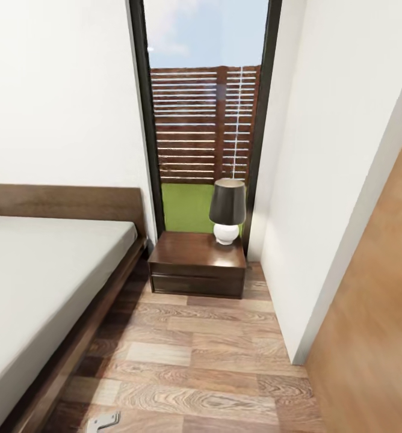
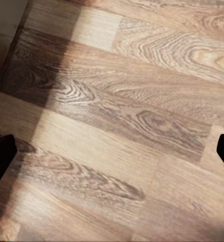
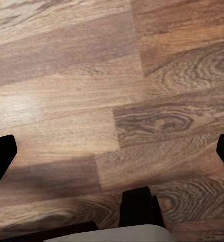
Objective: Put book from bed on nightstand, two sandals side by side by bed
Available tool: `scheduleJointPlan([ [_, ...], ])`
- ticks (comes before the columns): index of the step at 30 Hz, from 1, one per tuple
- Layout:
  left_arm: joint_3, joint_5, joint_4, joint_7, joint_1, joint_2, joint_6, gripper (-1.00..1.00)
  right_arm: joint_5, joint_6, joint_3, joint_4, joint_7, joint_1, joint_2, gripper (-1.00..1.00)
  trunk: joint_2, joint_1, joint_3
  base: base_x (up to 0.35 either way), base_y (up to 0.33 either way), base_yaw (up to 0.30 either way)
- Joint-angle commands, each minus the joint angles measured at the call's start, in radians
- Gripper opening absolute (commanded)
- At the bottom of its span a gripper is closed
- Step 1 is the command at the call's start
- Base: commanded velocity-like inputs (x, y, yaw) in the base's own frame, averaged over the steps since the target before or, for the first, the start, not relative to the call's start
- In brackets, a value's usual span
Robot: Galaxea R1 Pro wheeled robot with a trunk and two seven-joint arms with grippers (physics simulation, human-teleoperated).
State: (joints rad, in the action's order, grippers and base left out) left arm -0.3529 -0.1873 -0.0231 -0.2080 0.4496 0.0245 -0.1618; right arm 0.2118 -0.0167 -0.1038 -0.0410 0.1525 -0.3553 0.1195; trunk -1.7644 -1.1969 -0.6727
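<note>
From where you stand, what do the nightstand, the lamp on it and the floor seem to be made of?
The nightstand looks like dark brown wood with a glossy top: light reflects off it. The lamp seems to have a white, smooth, perhaps ceramic base and a dark shade of unclear material. The floor looks like light-brown wood planks: grain swirls and plank seams show.

Bed (image 1: 38, 282) sat low along the left wall, pale mattress bare; the dark nightstand (image 1: 192, 252) stood just beside its headboard.
</note>
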Motion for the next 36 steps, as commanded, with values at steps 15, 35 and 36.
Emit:
scheduleJointPlan([
  [15, -0.008, -0.01, 0.002, -0.004, 0.001, 0.0, -0.004, 1.0, 0.003, -0.002, -0.007, 0.001, 0.006, -0.001, -0.001, 1.0, 0.0, 0.0, -0.001, 0.31, -0.135, 0.0],
  [35, -0.009, -0.01, 0.002, -0.004, 0.001, 0.0, -0.004, 1.0, 0.003, -0.002, -0.007, 0.001, 0.006, -0.001, -0.001, 1.0, 0.0, 0.0, -0.001, 0.322, -0.017, 0.0],
  [36, -0.009, -0.01, 0.002, -0.004, 0.001, 0.0, -0.004, 1.0, 0.003, -0.002, -0.007, 0.001, 0.006, -0.001, -0.001, 1.0, 0.0, 0.0, -0.001, 0.331, 0.0, 0.0],
])
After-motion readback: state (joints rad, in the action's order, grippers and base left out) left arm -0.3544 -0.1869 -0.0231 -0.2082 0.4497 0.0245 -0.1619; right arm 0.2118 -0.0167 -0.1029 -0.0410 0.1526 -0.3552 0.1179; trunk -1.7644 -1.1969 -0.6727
